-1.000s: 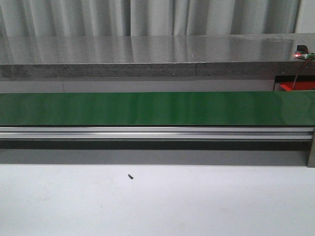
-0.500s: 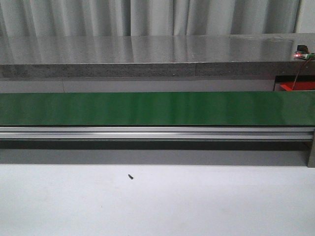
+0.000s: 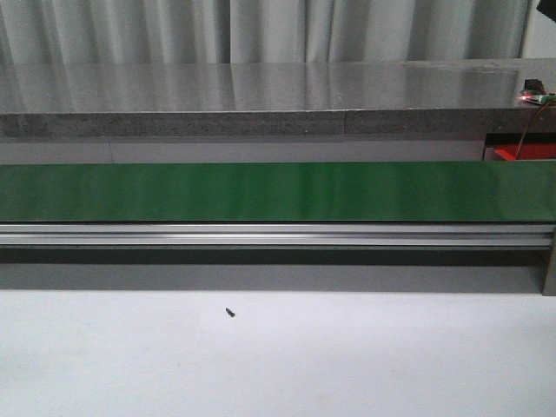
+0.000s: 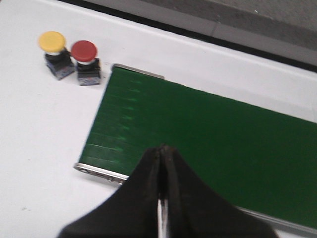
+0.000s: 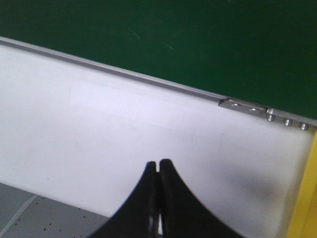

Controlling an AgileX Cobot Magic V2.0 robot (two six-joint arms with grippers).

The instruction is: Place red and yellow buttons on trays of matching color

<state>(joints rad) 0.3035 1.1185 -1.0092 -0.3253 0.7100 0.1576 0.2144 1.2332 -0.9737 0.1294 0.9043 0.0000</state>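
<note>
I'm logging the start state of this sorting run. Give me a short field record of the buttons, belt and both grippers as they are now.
yellow button: upright on the white surface, off the belt's end
red button: upright, right beside the yellow one
green belt: bare in every view
left gripper: jaws shut, empty, above the belt
right gripper: jaws shut, empty, above the white surface
trays: only a yellow edge in the right wrist view

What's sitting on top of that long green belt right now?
Nothing that shows. The green belt looks bare in the front view. The yellow button and red button stand on the white table beside the belt's end. The left gripper hides a small strip.
</note>
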